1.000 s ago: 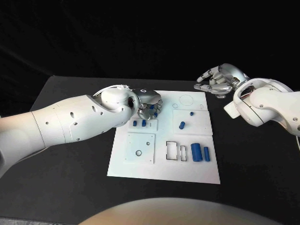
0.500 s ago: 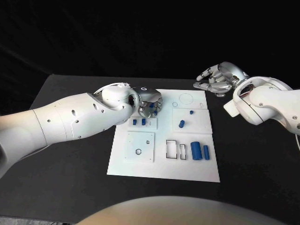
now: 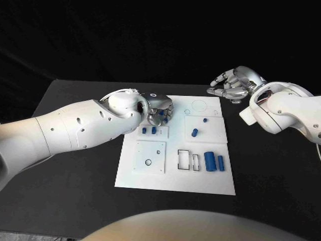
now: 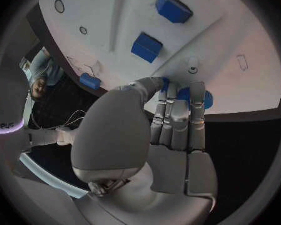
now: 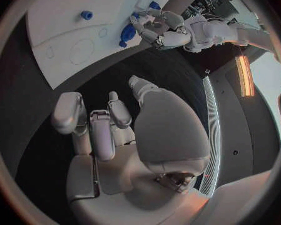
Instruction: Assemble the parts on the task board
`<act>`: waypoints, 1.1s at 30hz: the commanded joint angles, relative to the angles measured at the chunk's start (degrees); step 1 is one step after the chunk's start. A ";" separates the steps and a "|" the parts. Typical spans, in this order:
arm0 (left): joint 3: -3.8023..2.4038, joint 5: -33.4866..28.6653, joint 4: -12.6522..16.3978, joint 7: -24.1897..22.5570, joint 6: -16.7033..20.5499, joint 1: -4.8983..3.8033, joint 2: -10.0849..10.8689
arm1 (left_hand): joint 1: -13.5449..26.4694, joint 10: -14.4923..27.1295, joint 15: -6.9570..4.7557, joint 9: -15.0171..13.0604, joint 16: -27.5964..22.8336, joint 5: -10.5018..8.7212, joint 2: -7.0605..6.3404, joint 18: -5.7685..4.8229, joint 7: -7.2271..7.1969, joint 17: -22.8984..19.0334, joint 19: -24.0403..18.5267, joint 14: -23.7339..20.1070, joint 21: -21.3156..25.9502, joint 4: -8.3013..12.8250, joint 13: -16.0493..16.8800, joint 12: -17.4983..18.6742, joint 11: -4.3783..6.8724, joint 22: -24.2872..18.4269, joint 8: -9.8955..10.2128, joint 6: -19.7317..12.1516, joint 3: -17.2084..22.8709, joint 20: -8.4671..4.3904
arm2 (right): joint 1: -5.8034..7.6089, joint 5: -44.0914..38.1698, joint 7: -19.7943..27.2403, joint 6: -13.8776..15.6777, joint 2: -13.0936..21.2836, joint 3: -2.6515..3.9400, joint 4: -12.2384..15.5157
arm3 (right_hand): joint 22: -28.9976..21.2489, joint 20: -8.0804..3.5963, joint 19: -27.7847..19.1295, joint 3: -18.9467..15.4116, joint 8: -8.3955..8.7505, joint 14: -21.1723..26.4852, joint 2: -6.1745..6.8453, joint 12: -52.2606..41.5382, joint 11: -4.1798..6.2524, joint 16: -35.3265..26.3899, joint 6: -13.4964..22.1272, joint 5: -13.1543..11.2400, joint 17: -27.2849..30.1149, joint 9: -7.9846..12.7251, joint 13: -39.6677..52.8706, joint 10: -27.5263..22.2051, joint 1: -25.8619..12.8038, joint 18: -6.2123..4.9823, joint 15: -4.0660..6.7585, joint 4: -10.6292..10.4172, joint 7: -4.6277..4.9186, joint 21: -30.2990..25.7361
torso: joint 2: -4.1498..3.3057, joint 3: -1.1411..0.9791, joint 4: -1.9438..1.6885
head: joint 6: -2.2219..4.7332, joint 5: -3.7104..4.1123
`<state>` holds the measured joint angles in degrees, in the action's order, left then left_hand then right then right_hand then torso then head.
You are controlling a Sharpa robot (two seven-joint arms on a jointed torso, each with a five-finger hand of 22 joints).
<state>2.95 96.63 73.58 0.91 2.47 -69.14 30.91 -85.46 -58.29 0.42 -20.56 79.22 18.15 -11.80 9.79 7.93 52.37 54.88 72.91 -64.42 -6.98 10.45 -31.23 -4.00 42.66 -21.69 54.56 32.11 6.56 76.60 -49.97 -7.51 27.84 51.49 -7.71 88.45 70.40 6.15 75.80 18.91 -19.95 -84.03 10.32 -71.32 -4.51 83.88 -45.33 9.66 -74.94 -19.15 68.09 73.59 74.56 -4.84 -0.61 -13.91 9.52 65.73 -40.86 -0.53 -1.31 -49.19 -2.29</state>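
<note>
**Left hand grasping small blue part over far-left of board; right hand idle off the board**

Landmark: the flat white rectangular task board [image 3: 176, 176] lying on the matte black table [image 3: 73, 191].

Left silver hand [image 3: 157, 109] sits over the board's far-left area, fingers curled around a small blue rounded plastic part [image 4: 195, 96] — the left wrist view shows blue peeking between the fingertips [image 4: 178, 110], so it is grasping the piece. Whether the part touches the board, cannot tell.

Right silver hand [image 3: 232, 86] hovers just past the board's far-right corner, over the table, fingers curled in with nothing between them — part open, empty.

Other parts on the board:
- two small blue blocks [image 3: 149, 131] just nearer than the left hand
- a small blue peg [image 3: 195, 133] in the board's middle, a tiny blue stud [image 3: 204, 121] beyond it
- two larger blue cylinders [image 3: 213, 162] standing side by side toward the near-right, next to open rectangular slots [image 3: 188, 160]

Handling judgement: parts look like rigid moulded plastic, light, smooth — likely slippery under metal fingertips and easy to twist in the grasp. Not fragile. Best held by opposite flat or long sides with thumb against fingers, leaving the insertion end free. Tight slots probably want the piece square before pressing. Small size means fingers hide it — alignment is the risk.
</note>
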 commanded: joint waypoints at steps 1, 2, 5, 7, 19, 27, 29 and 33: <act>0.08 0.03 0.03 -0.99 1.54 0.11 0.16 | -0.15 -0.36 -0.10 -0.12 0.23 -0.26 0.29 0.31 0.06 -0.09 0.32 0.47 -0.36 0.51 -0.04 0.46 -0.09 0.14 0.51 0.19 0.14 -0.04 | -0.02 -0.18 0.42 -0.30 0.00 0.01 0.03 | -0.06 0.12 -0.31 0.13 -0.30 -3.14 0.06 0.35 0.01 -0.23 0.19 -0.05 -3.99 0.06 0.01 -0.41 -0.53 -1.17 0.39 -0.07 -0.13 -0.27 | 0.00 -0.02 0.00 | 0.11 0.17; 0.07 0.02 0.08 -1.17 1.96 0.11 0.22 | -0.08 -0.40 -0.09 -0.13 0.25 -0.31 0.23 0.29 0.09 -0.04 0.34 0.53 -0.44 0.57 -0.07 0.60 -0.12 0.24 0.61 0.18 0.18 -0.04 | -0.03 -0.18 0.42 -0.28 0.00 0.01 0.03 | -0.06 0.12 -0.31 0.13 -0.30 -3.14 0.06 0.35 0.01 -0.23 0.19 -0.05 -3.99 0.06 0.01 -0.41 -0.53 -1.17 0.39 -0.07 -0.13 -0.27 | 0.00 -0.01 -0.02 | 0.20 0.14; -0.05 -0.03 0.31 -1.69 2.68 0.11 0.43 | 0.23 -0.64 -0.05 -0.19 0.47 -0.45 0.18 0.15 0.11 0.54 0.77 0.90 -0.89 0.62 -0.10 0.88 -0.15 0.93 0.75 0.34 0.23 -0.02 | -0.03 -0.17 0.44 -0.24 -0.03 0.01 0.01 | -0.06 0.12 -0.31 0.13 -0.30 -3.14 0.06 0.35 0.01 -0.23 0.19 -0.05 -3.99 0.06 0.01 -0.41 -0.53 -1.17 0.39 -0.07 -0.13 -0.27 | 0.02 0.01 -0.03 | 0.23 0.06; -0.19 -0.05 0.58 -2.03 3.05 0.12 0.66 | 1.02 -0.85 0.01 -0.28 0.55 -0.55 -0.10 0.13 0.10 0.51 0.71 1.05 -0.96 0.44 -0.19 1.41 -0.19 1.01 1.03 0.44 0.09 0.04 | -0.06 -0.15 0.45 -0.17 -0.05 0.01 0.01 | -0.07 0.12 -0.31 0.14 -0.32 -3.13 0.05 0.36 0.01 -0.24 0.18 -0.05 -3.98 0.05 -0.01 -0.43 -0.53 -1.17 0.39 -0.07 -0.13 -0.28 | 0.04 0.02 -0.08 | 0.25 0.06; -2.19 -2.61 6.23 -2.76 5.12 0.11 5.43 | 1.76 -1.20 0.03 -0.40 0.79 -0.55 -0.50 0.02 0.04 0.97 1.12 1.45 -1.29 0.37 -0.30 2.12 -0.19 1.63 1.40 0.57 -0.04 0.09 | -0.37 -0.17 0.49 -0.03 0.11 0.01 0.01 | -0.07 0.11 -0.31 0.19 -0.38 -3.12 0.00 0.39 0.02 -0.28 0.13 -0.05 -3.92 0.05 -0.05 -0.46 -0.56 -1.18 0.40 -0.07 -0.14 -0.30 | 0.13 0.06 -0.15 | 0.86 -0.25; -2.94 -5.03 8.33 -2.35 3.56 -0.04 9.35 | 1.94 -1.46 0.02 -0.50 0.82 -0.54 -0.54 -0.05 0.00 0.93 1.36 1.53 -1.44 0.37 -0.31 2.31 -0.16 1.91 1.44 0.80 -0.03 0.12 | -0.50 -0.22 0.41 -0.04 0.31 0.01 -0.12 | -0.12 0.11 -0.35 0.25 -0.45 -3.11 -0.08 0.46 0.03 -0.29 0.10 -0.04 -3.92 0.05 -0.13 -0.52 -0.58 -1.19 0.41 -0.08 -0.15 -0.37 | 0.28 0.04 -0.55 | 0.94 -0.48; -2.97 -5.65 8.17 -2.39 3.00 -0.04 9.95 | 1.94 -1.47 0.02 -0.50 0.79 -0.54 -0.54 -0.04 0.00 0.82 1.33 1.48 -1.42 0.37 -0.31 2.32 -0.16 1.88 1.45 0.80 -0.03 0.12 | -0.57 -0.23 0.41 -0.05 0.31 0.01 -0.13 | -0.12 0.11 -0.35 0.25 -0.45 -3.11 -0.08 0.46 0.03 -0.29 0.10 -0.04 -3.92 0.05 -0.13 -0.52 -0.58 -1.19 0.41 -0.08 -0.15 -0.37 | 0.27 0.06 -0.65 | 0.93 -0.39; -2.95 -6.33 7.61 -2.51 2.17 0.02 10.69 | 1.94 -1.47 0.01 -0.50 0.77 -0.51 -0.55 -0.02 -0.01 0.73 1.27 1.45 -1.38 0.39 -0.32 2.37 -0.16 1.80 1.48 0.79 -0.01 0.11 | -0.72 -0.23 0.41 -0.07 0.32 0.01 -0.16 | -0.12 0.11 -0.35 0.25 -0.45 -3.11 -0.08 0.46 0.03 -0.29 0.10 -0.04 -3.92 0.05 -0.13 -0.52 -0.58 -1.19 0.41 -0.08 -0.15 -0.37 | 0.30 0.15 -0.68 | 0.69 -0.31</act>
<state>0.02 92.22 81.23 -0.99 6.07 -69.12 41.61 -84.11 -59.41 0.42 -21.01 79.82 17.81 -12.38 9.78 7.96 53.14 55.92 74.13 -65.64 -6.76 10.20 -29.07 -4.11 44.50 -20.37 55.00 32.34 6.77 75.95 -49.94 -7.44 27.90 51.80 -7.71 88.32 70.33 6.15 75.81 18.91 -20.19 -84.03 10.33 -71.06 -4.51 83.88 -45.33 9.66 -74.92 -19.17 68.02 73.59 74.57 -4.84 -0.61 -13.91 9.52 65.73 -40.58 -0.43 -1.92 -48.39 -2.64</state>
